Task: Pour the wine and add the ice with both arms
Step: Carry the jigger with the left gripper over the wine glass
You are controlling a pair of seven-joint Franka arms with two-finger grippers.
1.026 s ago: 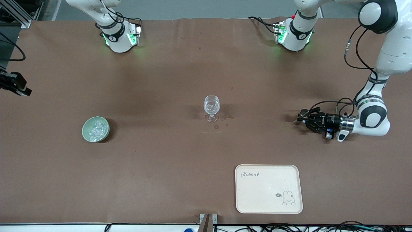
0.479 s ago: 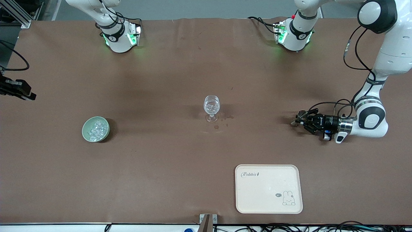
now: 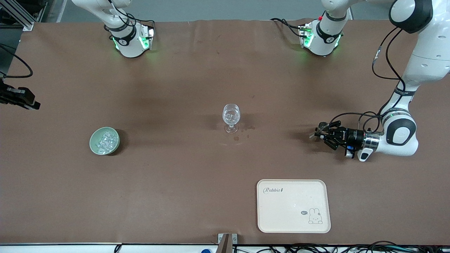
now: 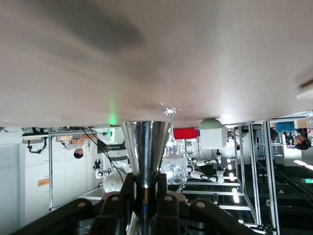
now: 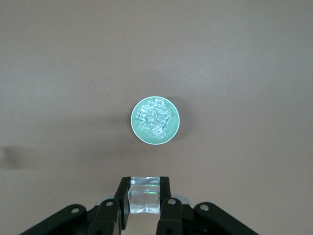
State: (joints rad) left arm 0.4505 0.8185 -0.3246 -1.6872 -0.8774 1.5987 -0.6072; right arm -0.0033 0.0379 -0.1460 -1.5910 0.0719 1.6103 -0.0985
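A clear stemmed wine glass (image 3: 231, 116) stands mid-table with clear glinting contents; it also shows in the left wrist view (image 4: 172, 164). A pale green bowl (image 3: 92, 144) of ice (image 3: 106, 140) sits toward the right arm's end. My left gripper (image 3: 317, 134) lies level, low over the table toward the left arm's end, and points at the glass. It is shut on a silver cone-shaped metal cup (image 4: 145, 147). My right gripper (image 5: 144, 188) is shut on one ice cube (image 5: 144, 196), high above the table, with the bowl (image 5: 138, 134) below.
A cream tray (image 3: 293, 225) with a rabbit drawing lies near the front edge, nearer the camera than the left gripper. Small wet spots (image 3: 242, 133) mark the brown table beside the glass. Both arm bases stand along the edge farthest from the camera.
My left gripper has moved with the metal cup toward the wine glass. My right gripper shifted slightly and has since held almost still.
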